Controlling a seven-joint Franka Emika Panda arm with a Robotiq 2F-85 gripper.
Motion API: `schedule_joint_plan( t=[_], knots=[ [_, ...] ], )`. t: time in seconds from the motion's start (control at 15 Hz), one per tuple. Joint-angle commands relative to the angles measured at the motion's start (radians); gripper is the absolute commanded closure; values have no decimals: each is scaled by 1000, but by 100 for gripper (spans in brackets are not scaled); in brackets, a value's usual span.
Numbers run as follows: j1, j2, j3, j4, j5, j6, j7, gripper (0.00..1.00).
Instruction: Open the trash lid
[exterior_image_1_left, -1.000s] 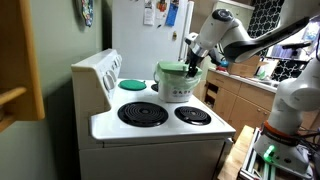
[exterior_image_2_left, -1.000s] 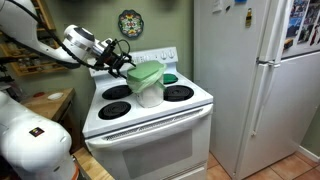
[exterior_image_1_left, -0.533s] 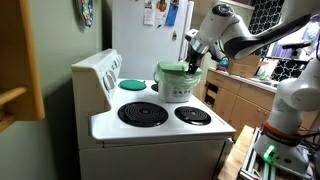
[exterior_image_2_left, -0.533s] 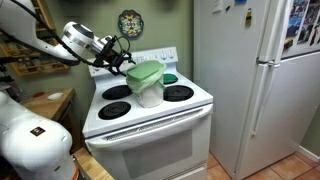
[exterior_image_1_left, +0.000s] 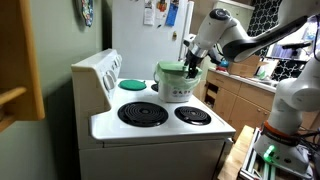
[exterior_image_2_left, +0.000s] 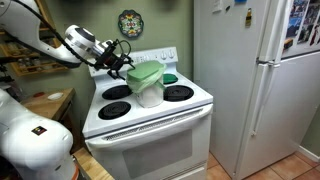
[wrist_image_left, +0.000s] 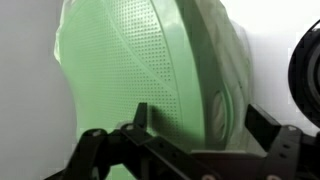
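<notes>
The trash, a small white bin, stands on the stove top between the burners; it also shows in the other exterior view. The trash lid is rounded green plastic and sits on the bin, slightly tilted. My gripper is at the lid's edge. In the wrist view the green lid fills the middle of the picture. My gripper is open there, with the lid's rim between the two fingers and a gap on each side.
The white stove has dark coil burners. A flat teal disc lies on a back burner. A white fridge stands beside the stove. Wooden cabinets are nearby.
The arm has shifted only slightly near the lid's edge. The lid and the bin have not moved.
</notes>
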Motion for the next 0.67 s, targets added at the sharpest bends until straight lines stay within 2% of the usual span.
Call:
schedule_joint_plan(
  t=[0.0,0.6],
  knots=[
    [5,-3,-9,-21,-36,24,5,0],
    [-2,-3,-6,-39,-136,39,78,0]
  ],
)
